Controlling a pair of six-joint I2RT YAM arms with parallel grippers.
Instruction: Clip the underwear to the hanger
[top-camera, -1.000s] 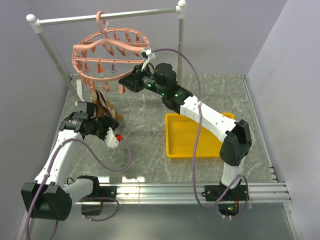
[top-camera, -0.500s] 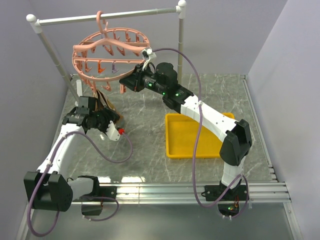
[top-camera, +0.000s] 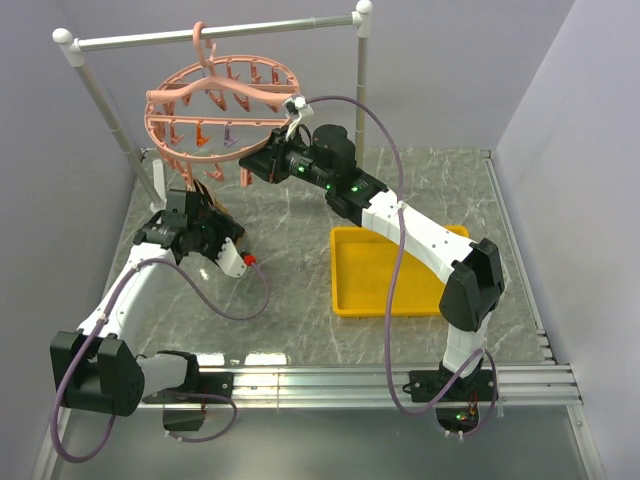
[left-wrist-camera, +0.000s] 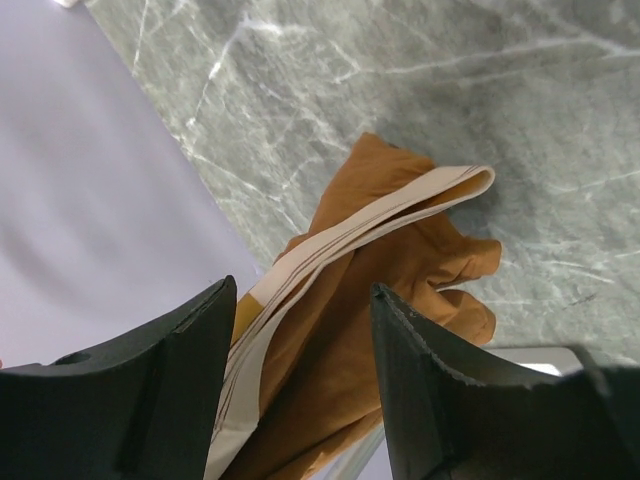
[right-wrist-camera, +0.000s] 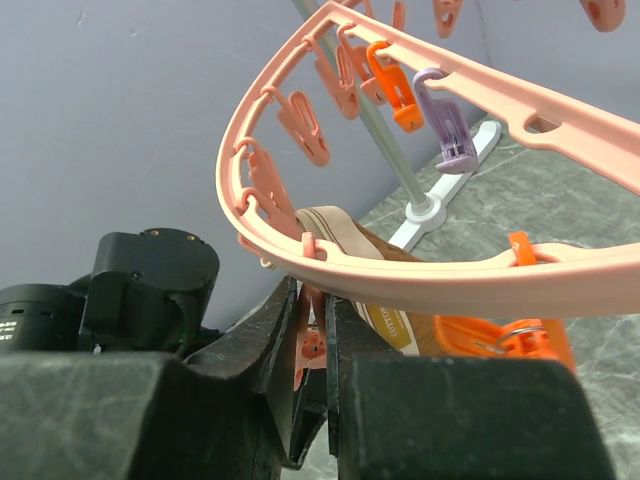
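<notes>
The salmon-pink hanger (top-camera: 215, 100) hangs by its hook from the rail. My right gripper (top-camera: 250, 168) is at its near rim, shut on a small pink clip (right-wrist-camera: 312, 335) under the ring (right-wrist-camera: 430, 270). My left gripper (top-camera: 195, 215) is partly open around the brown underwear (top-camera: 212, 203), just below the hanger's near-left rim. In the left wrist view the cloth (left-wrist-camera: 400, 240) with its tan waistband runs between my fingers (left-wrist-camera: 170, 380). In the right wrist view the waistband (right-wrist-camera: 345, 225) shows just behind the held clip.
A yellow tray (top-camera: 350, 290) lies on the marble table right of centre. The white and grey rail (top-camera: 220, 32) stands on two posts at the back; one foot (right-wrist-camera: 425, 210) shows. Orange (right-wrist-camera: 500, 340) and purple (right-wrist-camera: 445, 130) clips dangle nearby. Walls close in left and right.
My left gripper has moved back, closer under the hanger's near-left rim. My right gripper has stayed on the clip.
</notes>
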